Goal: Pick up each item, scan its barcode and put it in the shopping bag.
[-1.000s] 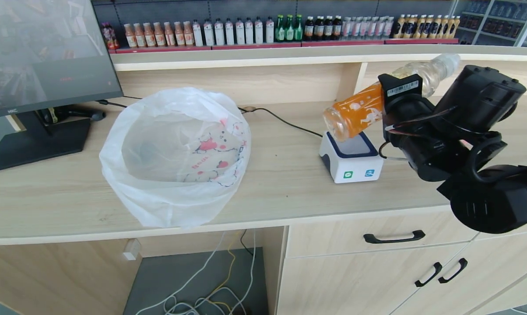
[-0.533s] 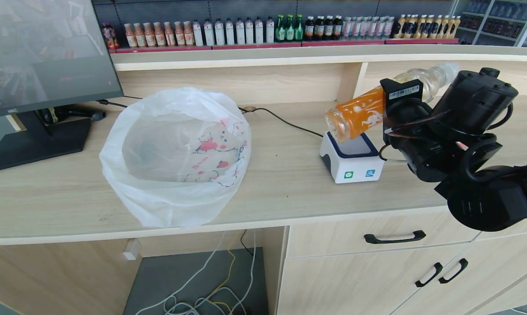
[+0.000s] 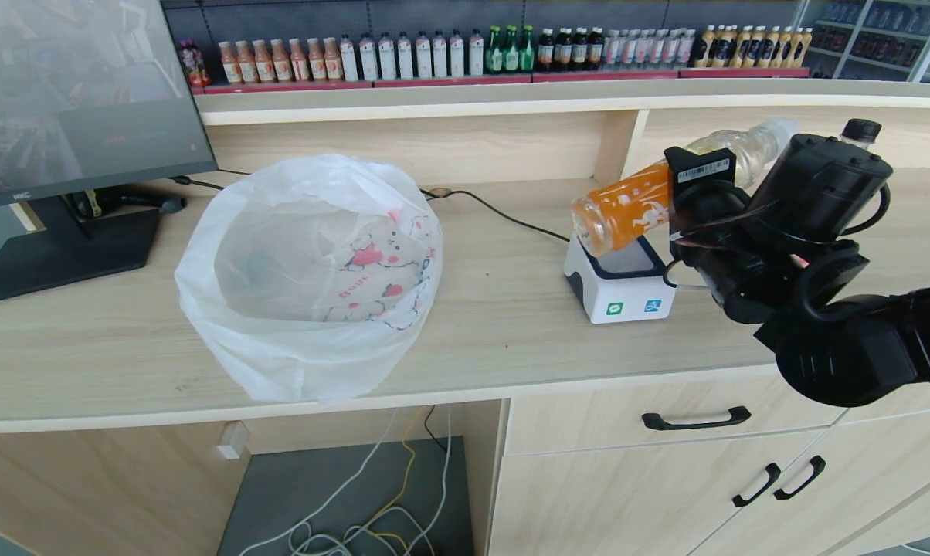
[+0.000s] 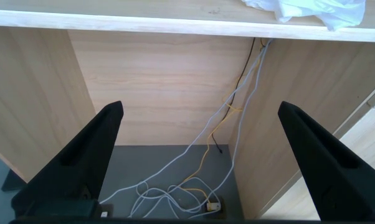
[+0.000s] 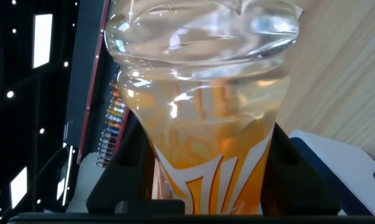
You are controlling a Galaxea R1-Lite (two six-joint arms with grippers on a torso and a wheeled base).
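Note:
A clear bottle with an orange label (image 3: 627, 210) lies nearly level in the air, its base over the white barcode scanner (image 3: 619, 292) on the wooden counter. My right gripper (image 3: 693, 193) is shut on the bottle around its middle. In the right wrist view the bottle (image 5: 203, 124) fills the space between the black fingers (image 5: 122, 180), with the scanner (image 5: 337, 168) beyond it. The white plastic shopping bag (image 3: 310, 270) stands open on the counter, left of the scanner. In front of the counter, facing loose cables on the floor, my left gripper (image 4: 197, 155) is open and holds nothing.
A monitor (image 3: 71, 93) on a black stand occupies the counter's left end. A black cable (image 3: 504, 216) runs from the back wall to the scanner. A dark bottle cap (image 3: 860, 129) peeks out behind my right arm. Drawers (image 3: 697, 421) sit below.
The right arm has shifted slightly left and down, and the bottle's cap end has dropped, so it lies flatter over the scanner. The bag and scanner stay put.

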